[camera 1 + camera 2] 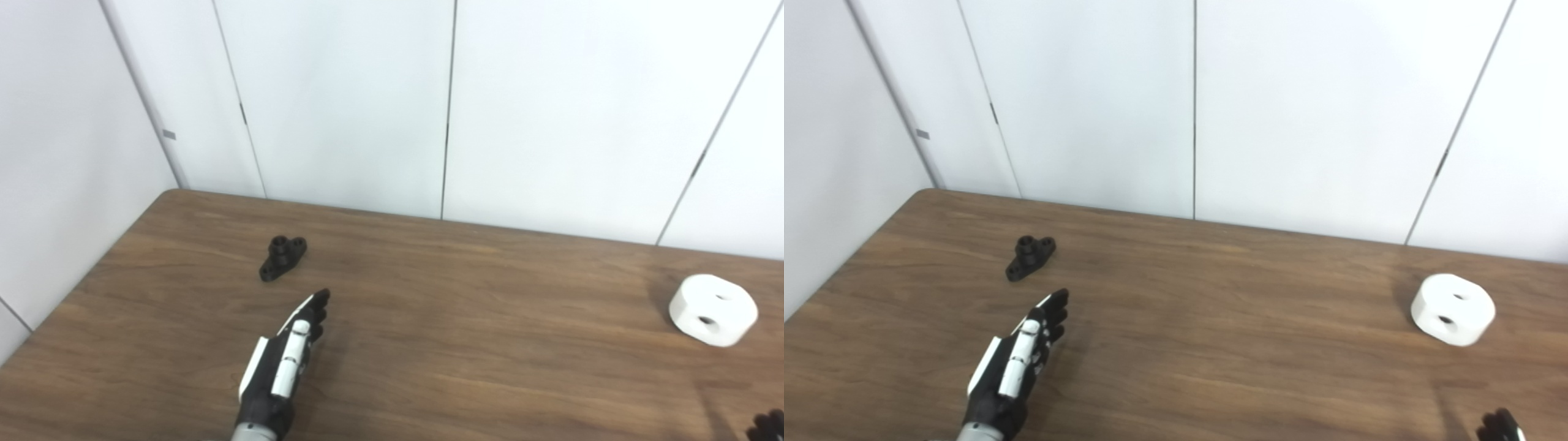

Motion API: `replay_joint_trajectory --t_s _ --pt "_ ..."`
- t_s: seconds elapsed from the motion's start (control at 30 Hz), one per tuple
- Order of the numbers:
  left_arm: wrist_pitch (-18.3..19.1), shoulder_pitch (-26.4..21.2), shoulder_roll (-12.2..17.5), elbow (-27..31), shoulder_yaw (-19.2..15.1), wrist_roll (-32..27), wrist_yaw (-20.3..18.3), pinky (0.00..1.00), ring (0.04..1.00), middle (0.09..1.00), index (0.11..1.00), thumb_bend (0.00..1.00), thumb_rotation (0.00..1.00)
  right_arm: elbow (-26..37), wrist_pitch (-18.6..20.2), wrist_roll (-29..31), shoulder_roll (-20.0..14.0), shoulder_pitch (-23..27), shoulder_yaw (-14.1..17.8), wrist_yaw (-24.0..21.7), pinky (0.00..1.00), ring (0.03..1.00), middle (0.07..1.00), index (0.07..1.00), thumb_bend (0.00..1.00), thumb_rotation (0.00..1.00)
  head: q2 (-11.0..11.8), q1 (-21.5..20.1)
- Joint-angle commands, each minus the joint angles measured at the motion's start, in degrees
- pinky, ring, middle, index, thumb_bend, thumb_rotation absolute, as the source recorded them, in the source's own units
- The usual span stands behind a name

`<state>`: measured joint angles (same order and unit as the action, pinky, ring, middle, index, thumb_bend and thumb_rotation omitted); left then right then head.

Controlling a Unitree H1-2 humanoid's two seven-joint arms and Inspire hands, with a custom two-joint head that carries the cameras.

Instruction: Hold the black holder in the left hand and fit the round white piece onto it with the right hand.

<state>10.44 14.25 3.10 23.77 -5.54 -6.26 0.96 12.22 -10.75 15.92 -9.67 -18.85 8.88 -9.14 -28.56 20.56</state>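
The black holder lies flat on the brown wooden table, toward the far left corner, well clear of both the far edge and the left edge. Nothing touches it.

The left hand reaches in from the near edge on the left side. It holds nothing; its fingers are stretched out roughly straight, close side by side, pointing past the right side of the black holder. The fingertips stop near the holder, with a visible strip of bare table between the two. The hand is held clear above the table surface.

The round white piece sits on the table close to the right edge, about midway between the near and far edges. One dark hole shows on its upper face and another on its near side. It is well apart from the black holder and is not touched by either hand.

The right hand shows only as dark fingertips at the near right corner, near the round white piece but apart from it. Whether its fingers are spread or closed cannot be told.
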Motion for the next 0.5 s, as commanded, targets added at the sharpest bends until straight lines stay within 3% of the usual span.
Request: replay_joint_trajectory --t_s 0.0,0.13,0.23,0.37,0.4,0.47 --pt "-2.4 5.4 -3.0 0.6 1.2 0.9 0.5 0.99 0.976 0.966 0.921 0.35 0.95 -2.4 -0.2 1.0 -1.3 1.0 1.2 -0.1 1.0 1.0 0.987 0.979 0.6 1.0 -0.1 0.1" --pt "-2.3 5.2 -2.6 0.5 2.3 1.7 1.1 1.0 0.983 0.975 0.936 0.36 0.96 -3.1 -0.9 1.9 -1.8 1.3 1.5 -0.9 1.0 1.0 0.993 0.986 0.59 1.0 -0.5 0.0" --pt "-2.2 5.1 -2.4 0.5 2.6 2.4 1.4 0.99 0.987 0.981 0.941 0.38 0.88 -3.0 -0.5 2.3 -1.7 1.4 1.7 -1.1 1.0 1.0 0.995 0.988 0.59 1.0 -0.7 -0.6" --pt "-1.4 4.6 -1.7 1.4 3.1 5.5 2.2 0.96 0.975 0.967 0.93 0.46 0.57 -3.1 -0.1 1.8 -1.7 1.7 1.9 -1.0 1.0 1.0 0.991 0.984 0.58 1.0 -0.9 -1.1" --pt "-1.5 4.2 -1.0 2.0 3.3 8.6 2.9 0.95 0.968 0.961 0.93 0.45 0.47 -3.1 -0.1 1.6 -1.7 1.7 2.0 -0.9 1.0 1.0 0.989 0.983 0.58 1.0 -0.9 -1.1" --pt "-0.5 3.2 0.2 3.7 3.6 15.3 4.1 0.91 0.946 0.939 0.908 0.49 0.39 -3.0 0.3 1.4 -1.7 1.8 2.1 -0.6 1.0 1.0 0.987 0.984 0.58 1.0 -0.9 -1.1"
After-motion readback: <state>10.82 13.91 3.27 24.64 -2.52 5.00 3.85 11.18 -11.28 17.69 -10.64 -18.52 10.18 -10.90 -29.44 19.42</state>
